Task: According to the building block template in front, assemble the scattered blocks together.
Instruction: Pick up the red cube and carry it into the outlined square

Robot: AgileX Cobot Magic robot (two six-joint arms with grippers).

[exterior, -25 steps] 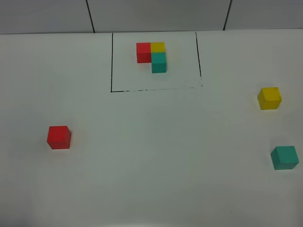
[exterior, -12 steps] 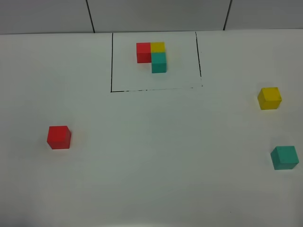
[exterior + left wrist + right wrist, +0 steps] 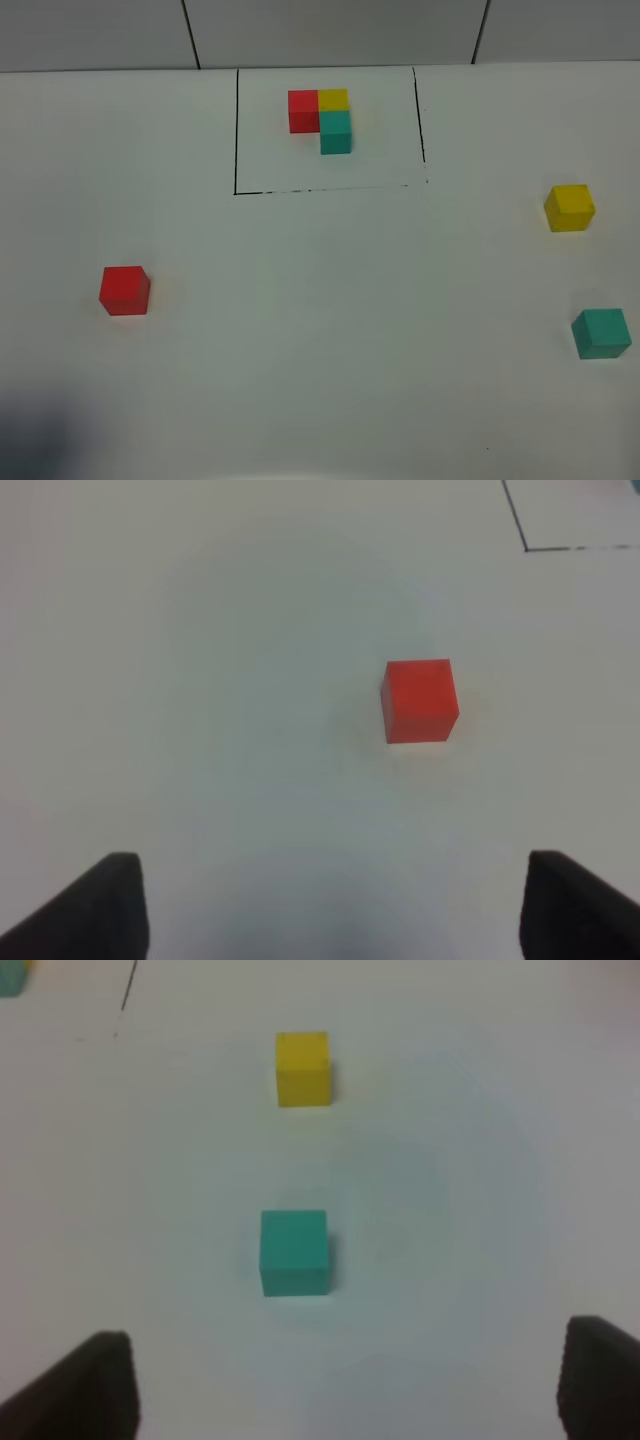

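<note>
Assembly has not begun, by my reading: all three loose cubes lie apart on the white worktop (image 3: 330, 330). The likely first step is picking up the plain red cube (image 3: 420, 700) with the left hand (image 3: 335, 908). That hand hovers with its jaws spread as wide as they go and nothing between them. The red cube sits ahead of it, off the midline of the jaws. To do this well, I would bring the hand over until the cube lies midway between the jaws and turn the wrist so they face two opposite flat sides squarely. Then come straight down and close gently, since a small smooth cube will probably skid or twist if one jaw touches first. The right hand (image 3: 350, 1385) is likewise open and empty, with the plain teal cube (image 3: 294, 1252) just ahead of it and the plain yellow cube (image 3: 303, 1068) farther on.

The red cube rests alone towards the left edge of the worktop. The yellow and teal ones lie near the right edge, well apart, teal closer to the near edge. The building block template (image 3: 326, 118), a joined L of three cubes inside a thin black drawn frame (image 3: 236, 130), stands by the middle of the far edge. In it red touches yellow side by side, and teal touches yellow's near face. The loose cubes look alike in size, with flat faces.
</note>
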